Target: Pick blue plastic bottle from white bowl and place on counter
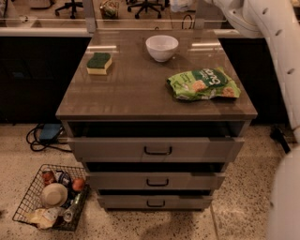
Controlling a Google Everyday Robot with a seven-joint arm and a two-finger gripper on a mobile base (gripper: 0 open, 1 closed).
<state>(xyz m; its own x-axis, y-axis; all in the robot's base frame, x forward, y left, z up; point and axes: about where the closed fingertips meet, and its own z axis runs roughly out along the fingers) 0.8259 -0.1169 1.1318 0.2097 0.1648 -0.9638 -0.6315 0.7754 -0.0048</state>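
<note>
1. Bottle position: the blue plastic bottle cannot be picked out for certain. A pale bluish-white shape sits at the very top edge, beyond the bowl, and I cannot tell whether it is the bottle.
2. The gripper is at that same top edge, at the end of the white arm, which reaches in from the upper right. The gripper is mostly cut off by the edge. How far open it is, and whether it has hold of anything, cannot be told.
3. The white bowl stands upright near the back of the counter, about midway across. Its inside shows plain white with nothing in it.
4. To the bowl's left, well apart from it, a green-and-yellow sponge lies flat with its green side up.
5. To the bowl's right and nearer the front, a green snack bag lies crumpled close to the counter's right edge.
6. Below the top are three grey drawers with black handles, and the uppermost is pulled out a little.
7. On the speckled floor at lower left, a wire basket holds assorted small items.
8. Behind the counter runs a pale ledge with a metal post.
</note>
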